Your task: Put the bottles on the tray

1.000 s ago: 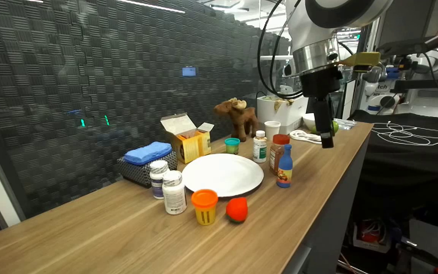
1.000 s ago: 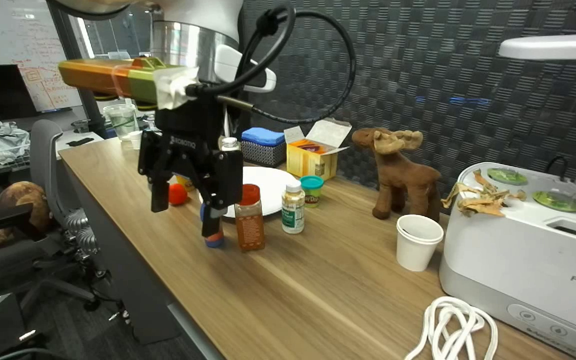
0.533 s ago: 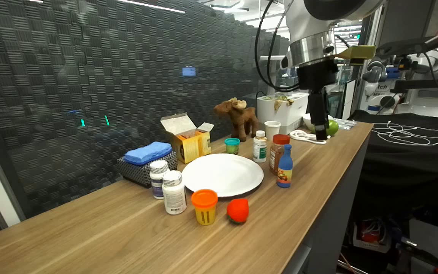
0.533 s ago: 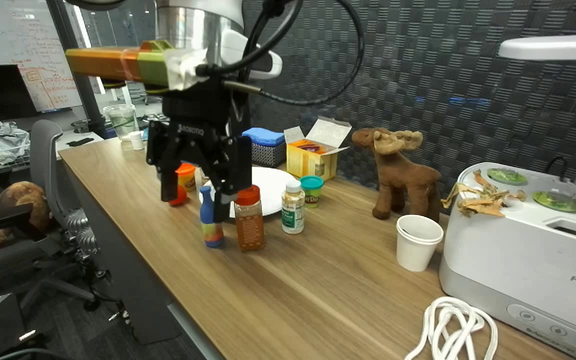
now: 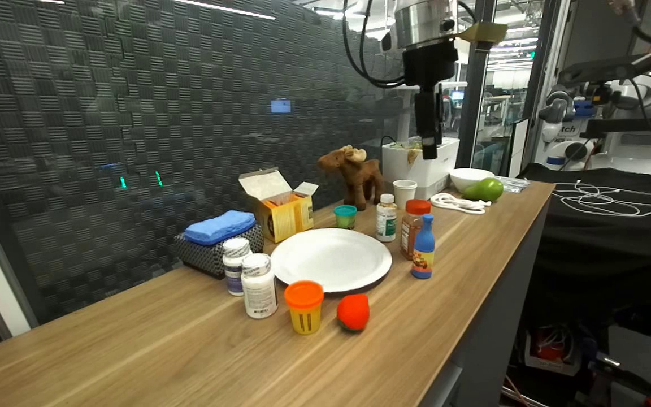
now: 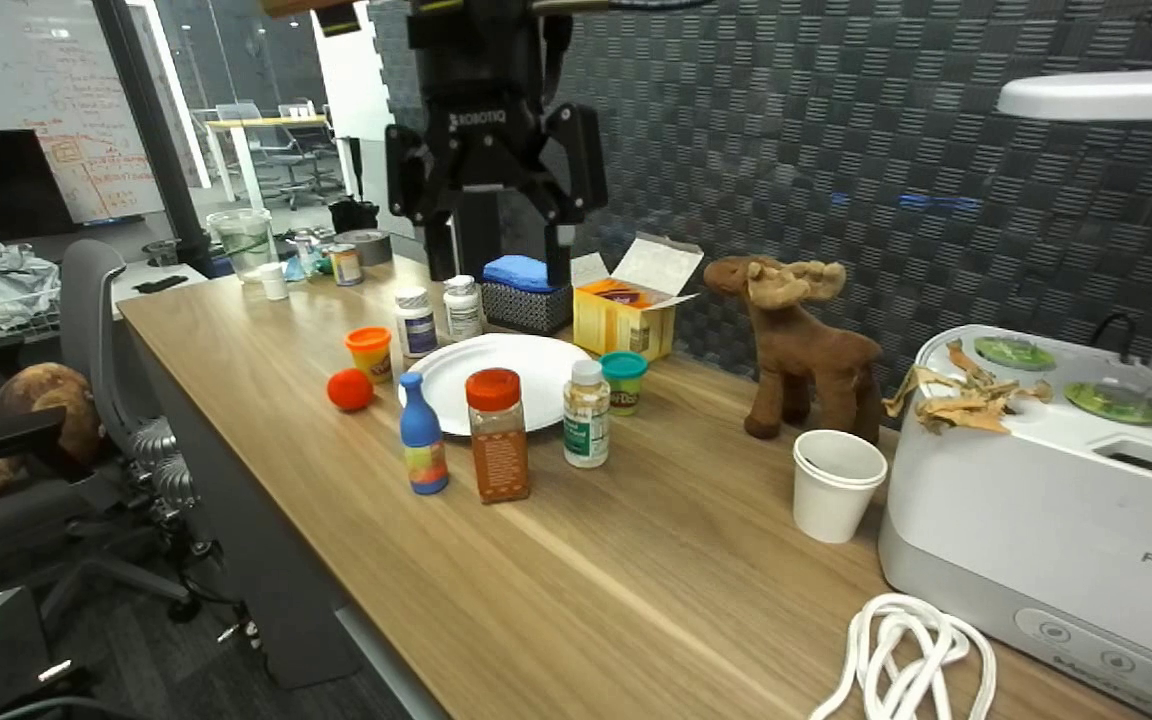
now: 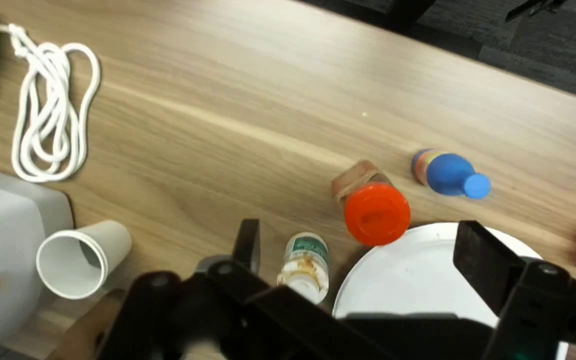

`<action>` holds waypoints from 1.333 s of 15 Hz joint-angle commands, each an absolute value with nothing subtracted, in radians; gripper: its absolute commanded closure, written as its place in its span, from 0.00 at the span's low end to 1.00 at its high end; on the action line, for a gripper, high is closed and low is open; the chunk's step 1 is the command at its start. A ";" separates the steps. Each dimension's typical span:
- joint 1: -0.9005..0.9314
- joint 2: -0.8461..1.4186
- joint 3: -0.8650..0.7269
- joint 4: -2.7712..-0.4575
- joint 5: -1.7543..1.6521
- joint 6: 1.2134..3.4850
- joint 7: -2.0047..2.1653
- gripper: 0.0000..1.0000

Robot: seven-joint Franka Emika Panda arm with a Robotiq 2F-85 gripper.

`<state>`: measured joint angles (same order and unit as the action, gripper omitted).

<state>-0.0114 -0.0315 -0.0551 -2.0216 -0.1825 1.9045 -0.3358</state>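
Hovers with fingers [image 6: 557, 260] spread wide, gripping nothing, well above tray [image 5: 331, 260], red jar [image 6: 499, 445] and green-labelled bottle [image 6: 586, 420].

1. In an exterior view, on tabletop [image 5: 150, 345]: tray [image 5: 331, 260].
2. Left of tray: two pill bottles [image 5: 259, 291].
3. Right of tray: spice jar [image 5: 412, 225], sauce bottle [image 5: 423, 249].
4. Before tray: tub [image 5: 304, 310].
5. Behind-left of tray: carton [image 5: 289, 220].
6. On box [image 5: 218, 259] behind pill bottles: cloth [image 5: 220, 227].

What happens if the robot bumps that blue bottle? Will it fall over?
A bump high up would probably tip the blue bottle, since it stands upright, tall and slim. Lying down, it might roll, because its body looks round. Its smooth-looking surface could be a bit slippery to hold.
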 commanded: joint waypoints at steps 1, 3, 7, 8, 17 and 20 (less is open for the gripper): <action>-0.016 0.196 -0.039 -1.791 -0.148 1.891 -0.434 0.00; -0.023 0.295 -0.027 -1.713 -0.145 1.917 -0.424 0.00; -0.026 0.430 -0.018 -1.605 -0.169 2.030 -0.367 0.00; -0.026 0.453 -0.018 -1.584 -0.169 2.054 -0.358 0.00; -0.068 0.578 0.012 -1.498 -0.068 2.064 -0.358 0.00; -0.083 0.615 0.023 -1.473 -0.039 2.050 -0.367 0.00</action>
<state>-0.0591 0.5683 -0.0008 -1.5392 -0.0762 2.0763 -0.3594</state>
